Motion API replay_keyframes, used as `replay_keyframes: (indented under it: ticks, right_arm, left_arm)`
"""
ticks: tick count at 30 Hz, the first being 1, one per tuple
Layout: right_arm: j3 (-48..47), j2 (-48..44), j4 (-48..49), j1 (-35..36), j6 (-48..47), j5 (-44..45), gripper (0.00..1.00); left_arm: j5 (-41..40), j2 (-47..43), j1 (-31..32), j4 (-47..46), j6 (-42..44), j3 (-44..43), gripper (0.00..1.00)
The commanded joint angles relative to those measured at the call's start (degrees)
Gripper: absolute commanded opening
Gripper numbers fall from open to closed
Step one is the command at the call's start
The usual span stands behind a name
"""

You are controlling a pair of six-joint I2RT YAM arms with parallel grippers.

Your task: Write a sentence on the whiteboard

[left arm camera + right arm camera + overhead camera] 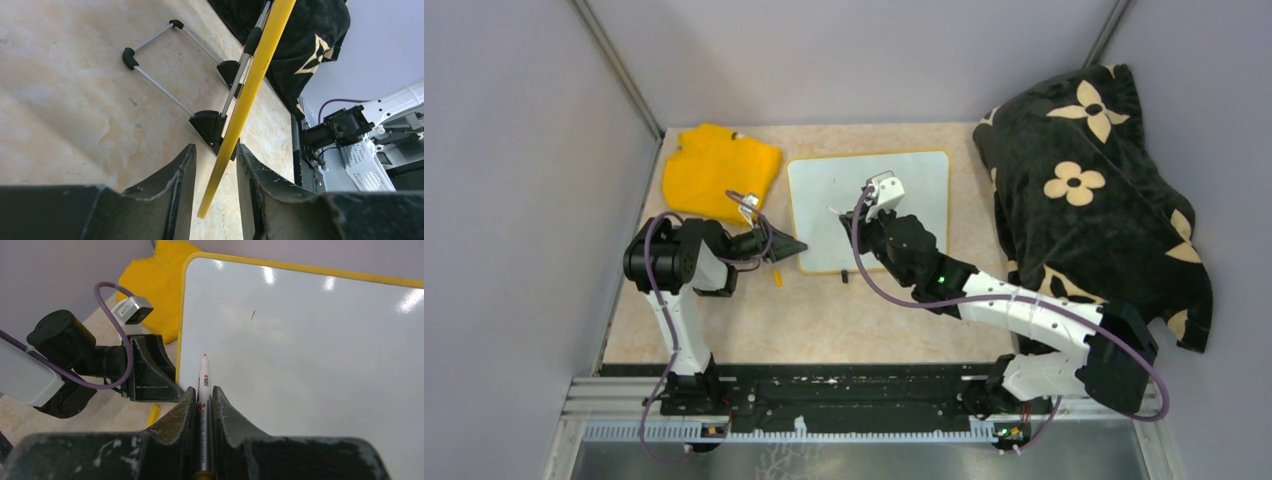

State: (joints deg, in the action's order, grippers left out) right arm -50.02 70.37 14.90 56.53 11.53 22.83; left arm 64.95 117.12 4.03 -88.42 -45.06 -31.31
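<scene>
Right gripper [202, 391] is clamped on a marker [204, 374], its tip at or just above the middle-left area of the whiteboard [310, 355], which sits just beside the yellow cloth [719, 170]. Left gripper [216, 152] straddles the board's yellow rim [255, 70], jaws parted with a gap each side. Apart from one short stray mark, the surface is blank, so the whole sentence appears unwritten.

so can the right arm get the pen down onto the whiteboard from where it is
Probably yes: the right tool holds the pen aimed at the whiteboard, and the face ahead of its tip looks bare. The left tool straddles the board's left edge, well aside.
</scene>
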Motion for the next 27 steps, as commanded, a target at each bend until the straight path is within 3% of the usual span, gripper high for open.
replay_keyframes:
  ticks: [1, 12, 27]
  right_arm:
    - [-2.09, -1.50, 3.28, 0.80, -0.80, -1.73, 0.00]
    - [-1.18, -2.24, 3.21, 0.92, -0.32, -3.75, 0.00]
    - [-2.00, -1.03, 3.74, 1.22, -0.17, -3.68, 0.00]
  left_arm:
    - [0.07, -0.62, 0.03, -14.19, -0.87, -1.29, 0.42]
    - [0.27, -0.65, 0.10, -14.19, -2.16, -1.74, 0.48]
    - [0.37, 1.03, 0.30, -14.15, -1.23, -1.39, 0.28]
